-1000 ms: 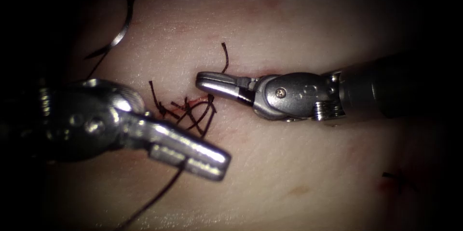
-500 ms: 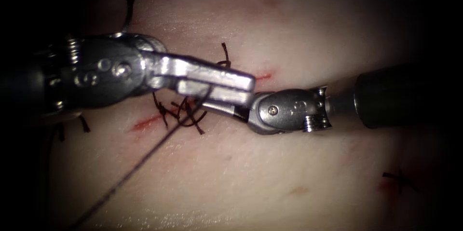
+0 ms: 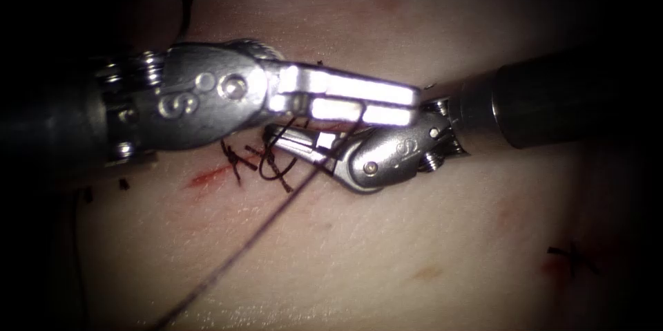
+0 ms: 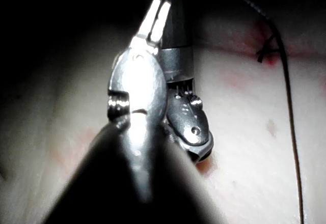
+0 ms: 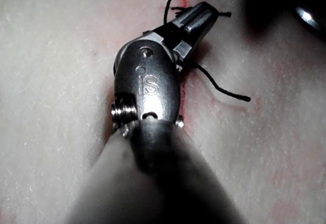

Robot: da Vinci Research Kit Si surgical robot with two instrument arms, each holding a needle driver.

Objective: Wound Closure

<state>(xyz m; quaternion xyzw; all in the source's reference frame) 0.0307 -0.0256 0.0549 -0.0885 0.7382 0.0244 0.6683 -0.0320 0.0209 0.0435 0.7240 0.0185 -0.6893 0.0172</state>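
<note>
The cut (image 3: 207,177) runs across the tissue with red fluid in it and knotted dark stitches (image 3: 273,165) at its middle. My left tool (image 3: 414,99) reaches from the left across the stitches, its jaws shut on the thread (image 3: 235,255), which slants down to the lower left. My right tool (image 3: 271,132) lies just beneath the left tool, shut, tips at the knot, and the thread crosses over it. In the left wrist view the left tool (image 4: 155,7) pinches the thread (image 4: 288,91). The right tool (image 5: 201,12) sits among cut thread ends (image 5: 229,92). No needle is held.
A finished stitch (image 3: 570,256) sits far right on the tissue, also in the left wrist view (image 4: 267,48). A thin dark curve (image 3: 185,6) lies at the upper left; I cannot tell whether it is needle or thread.
The left tool swung from the lower left up and right across the right tool, carrying the thread over it. The right tool's jaws tilted down-left towards the knot.
</note>
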